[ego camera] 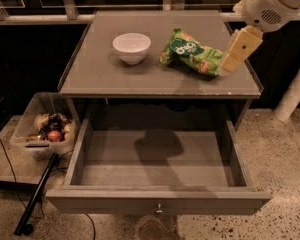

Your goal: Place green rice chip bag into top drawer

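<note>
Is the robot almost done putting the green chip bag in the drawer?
Not yet. Done: the top drawer is pulled open. In hand: the claw sits at the right end of the green rice chip bag, which lies on the tabletop beside the white bowl. Left: grab the bag and drop it into the drawer.

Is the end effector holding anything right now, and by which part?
Nothing looks held. The green rice chip bag lies on the tabletop, and the end effector sits at its right end; contact cannot be told.
</note>
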Controlling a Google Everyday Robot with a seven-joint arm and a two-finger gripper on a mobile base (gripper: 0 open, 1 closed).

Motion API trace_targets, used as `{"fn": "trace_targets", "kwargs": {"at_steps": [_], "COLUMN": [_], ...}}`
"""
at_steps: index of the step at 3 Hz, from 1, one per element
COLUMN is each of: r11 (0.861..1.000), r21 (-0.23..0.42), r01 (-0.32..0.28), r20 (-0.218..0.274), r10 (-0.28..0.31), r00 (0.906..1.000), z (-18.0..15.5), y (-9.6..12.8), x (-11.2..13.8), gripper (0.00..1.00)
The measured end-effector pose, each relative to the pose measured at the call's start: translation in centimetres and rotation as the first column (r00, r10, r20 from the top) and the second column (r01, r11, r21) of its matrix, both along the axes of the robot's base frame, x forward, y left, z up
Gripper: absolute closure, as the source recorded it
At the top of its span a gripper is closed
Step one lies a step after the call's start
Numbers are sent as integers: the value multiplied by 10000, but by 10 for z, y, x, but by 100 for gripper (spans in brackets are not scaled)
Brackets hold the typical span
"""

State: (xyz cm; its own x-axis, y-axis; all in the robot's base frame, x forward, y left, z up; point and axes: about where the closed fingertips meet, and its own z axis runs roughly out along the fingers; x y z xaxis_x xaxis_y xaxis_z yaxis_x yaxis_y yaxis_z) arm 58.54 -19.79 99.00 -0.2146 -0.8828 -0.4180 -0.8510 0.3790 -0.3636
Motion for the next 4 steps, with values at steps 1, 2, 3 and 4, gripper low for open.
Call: {"fn": "trace_targets", "kwargs": {"at_steps": [1,2,3,4], "r11": [9927,9923,9936,9864], "r21": [1155,1192,1114,1640], "r01": [-337,-340,-191,-92], "r20": [-369,-358,-353,-192], "r10": [382,386,231,125], "r00": [9986,9986,9991,9997], "z": [-37,-38,-38,-45], "y": [-27,-27,-23,-7], "x": [55,58,59,69], "gripper": [0,0,0,0]}}
